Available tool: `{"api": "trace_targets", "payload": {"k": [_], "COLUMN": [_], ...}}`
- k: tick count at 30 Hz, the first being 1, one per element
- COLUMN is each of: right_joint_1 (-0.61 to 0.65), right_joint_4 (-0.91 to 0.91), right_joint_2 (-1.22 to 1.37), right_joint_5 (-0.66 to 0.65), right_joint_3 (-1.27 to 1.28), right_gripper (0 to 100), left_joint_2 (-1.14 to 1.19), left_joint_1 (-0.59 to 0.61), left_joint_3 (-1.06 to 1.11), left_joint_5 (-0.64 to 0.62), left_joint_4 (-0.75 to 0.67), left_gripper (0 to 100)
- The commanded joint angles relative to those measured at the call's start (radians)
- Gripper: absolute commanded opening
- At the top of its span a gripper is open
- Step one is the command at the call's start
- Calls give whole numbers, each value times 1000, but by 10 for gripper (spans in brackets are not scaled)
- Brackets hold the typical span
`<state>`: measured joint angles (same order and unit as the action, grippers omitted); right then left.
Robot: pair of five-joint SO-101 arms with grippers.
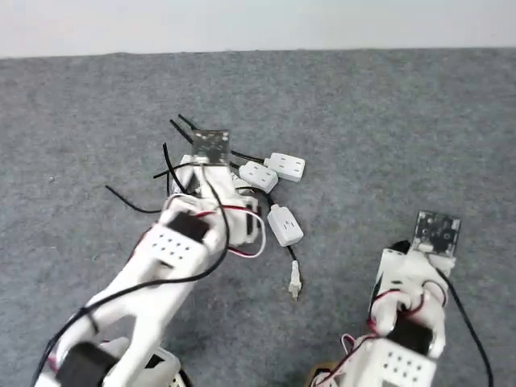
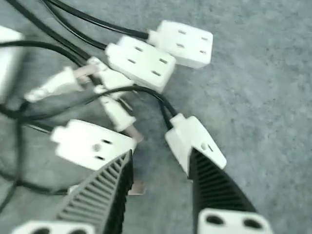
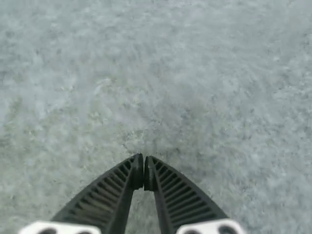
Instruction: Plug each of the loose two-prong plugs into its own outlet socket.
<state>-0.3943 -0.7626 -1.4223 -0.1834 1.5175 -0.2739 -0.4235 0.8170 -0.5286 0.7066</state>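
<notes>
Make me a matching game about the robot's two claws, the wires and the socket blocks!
Things:
1. left gripper
2. right gripper
3. cords
4. outlet sockets

Colour or state:
A. white
B. shut, over bare carpet
C. black
D. open, above the outlet sockets

Pairs: 1-D, 2-B, 3-C, 4-A.
</notes>
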Motion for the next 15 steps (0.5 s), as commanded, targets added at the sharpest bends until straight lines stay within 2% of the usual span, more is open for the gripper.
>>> {"api": "trace_targets", "payload": {"k": [1, 4, 7, 12, 15], "right_joint_1": [-10, -30, -35, -35, -35], "right_joint_4": [128, 163, 130, 105, 105], "right_joint_2": [409, 694, 872, 926, 926], "right_joint_5": [5, -6, -8, -8, -8], "right_joint_3": [-178, -310, -419, -459, -459], "right_gripper": [11, 9, 9, 9, 10], "left_joint_2": [78, 152, 238, 388, 450], "left_joint_1": [-80, -106, -101, -101, -78], "left_joint_3": [-71, -140, -216, -315, -384], "left_joint_5": [-44, -94, -149, -169, -259], "left_joint_4": [-63, -63, -61, 8, 74], "left_gripper": [202, 202, 202, 202, 202]}}
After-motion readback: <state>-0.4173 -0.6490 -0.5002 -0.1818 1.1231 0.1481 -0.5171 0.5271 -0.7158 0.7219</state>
